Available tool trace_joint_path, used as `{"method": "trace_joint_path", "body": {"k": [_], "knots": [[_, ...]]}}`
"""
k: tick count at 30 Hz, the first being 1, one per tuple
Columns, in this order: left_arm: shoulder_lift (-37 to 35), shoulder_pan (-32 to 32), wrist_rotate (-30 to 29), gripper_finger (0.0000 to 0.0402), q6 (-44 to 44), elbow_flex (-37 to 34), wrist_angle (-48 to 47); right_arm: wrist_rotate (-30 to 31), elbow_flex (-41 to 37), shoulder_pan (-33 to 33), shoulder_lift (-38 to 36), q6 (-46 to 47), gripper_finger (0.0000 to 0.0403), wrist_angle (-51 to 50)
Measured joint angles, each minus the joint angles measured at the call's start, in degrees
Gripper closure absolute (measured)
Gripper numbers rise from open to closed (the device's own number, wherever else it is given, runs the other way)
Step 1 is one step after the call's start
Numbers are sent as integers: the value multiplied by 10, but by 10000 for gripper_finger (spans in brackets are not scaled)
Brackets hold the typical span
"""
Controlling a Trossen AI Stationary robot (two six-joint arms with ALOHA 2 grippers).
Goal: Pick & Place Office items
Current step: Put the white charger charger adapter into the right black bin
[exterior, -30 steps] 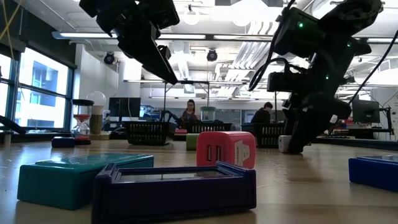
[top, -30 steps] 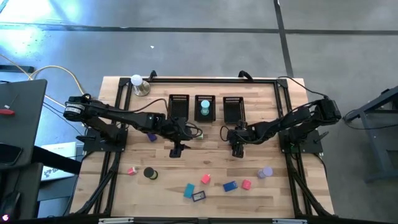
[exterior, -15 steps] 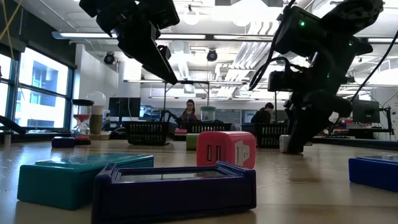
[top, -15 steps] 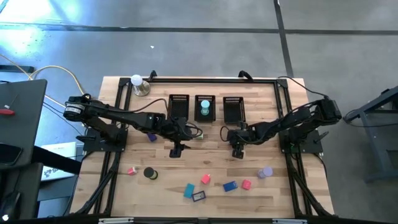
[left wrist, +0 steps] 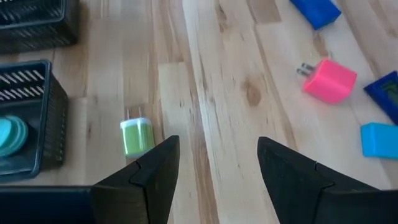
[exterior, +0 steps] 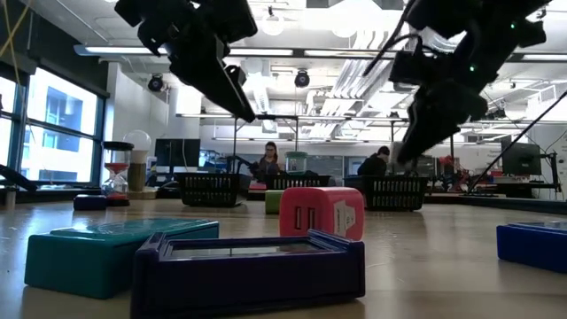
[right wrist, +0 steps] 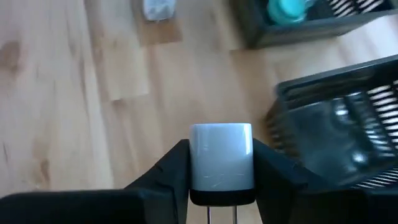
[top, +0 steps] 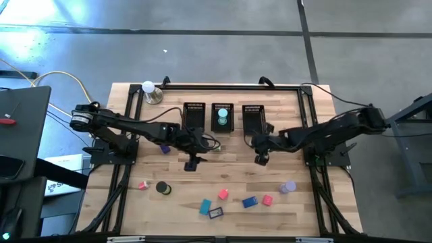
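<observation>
Low view, nearest the camera: dark purple tray-like block (exterior: 248, 270) lying flat, touching the teal block (exterior: 111, 252) beside it; pink charger cube (exterior: 322, 213) just behind; blue block (exterior: 532, 244) off at the edge.

High view, near edge of the table (top: 128, 209): row of small office items, namely pink piece (top: 143, 184), black round roll (top: 163, 188), teal block (top: 205, 206), dark purple block (top: 216, 213), pink cube (top: 223, 194), blue block (top: 250, 201), pink piece (top: 267, 200), purple piece (top: 289, 186). All loose on the wood, none held.

Mid table: left hand (top: 192, 164) hovers over bare wood, fingers apart at a medium gap, holding nothing; left wrist view shows a green block (left wrist: 135, 135) on the table just past one finger. A dark blue piece (top: 164, 148) lies beside the left arm. Right hand (top: 260, 159) is raised off the table, fingers (right wrist: 165, 171) closed narrow on a white charger block (right wrist: 221, 155), prongs pointing back toward the wrist; it hangs just in front of the right-most bin.

Far side: 3 black mesh bins (top: 252, 119) in a row; the middle 1 holds a teal item (top: 223, 117). White ball on a metal base (top: 150, 89) at the far left corner. 2 people visible in the room behind, low view.
</observation>
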Motion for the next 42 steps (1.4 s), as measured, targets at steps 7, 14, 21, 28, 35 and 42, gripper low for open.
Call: {"method": "trace_joint_path", "body": {"k": [7, 14, 21, 28, 35, 42], "knots": [[6, 2, 0, 192, 8, 0, -2, 12, 32, -68, -43, -48, 283, -10], [25, 2, 0, 192, 24, 0, 17, -16, 69, -162, -39, -73, 281, -31], [45, 2, 4, 192, 24, 0, 25, -42, 73, -243, -25, -17, 281, -43], [49, 2, 4, 192, 31, 0, 26, -67, 73, -280, 24, 0, 281, -32], [49, 2, 4, 192, 35, 0, 26, -71, 73, -282, 96, 0, 279, 19], [49, 2, 4, 192, 35, 0, 26, -66, 73, -294, 153, 0, 276, 66]]}}
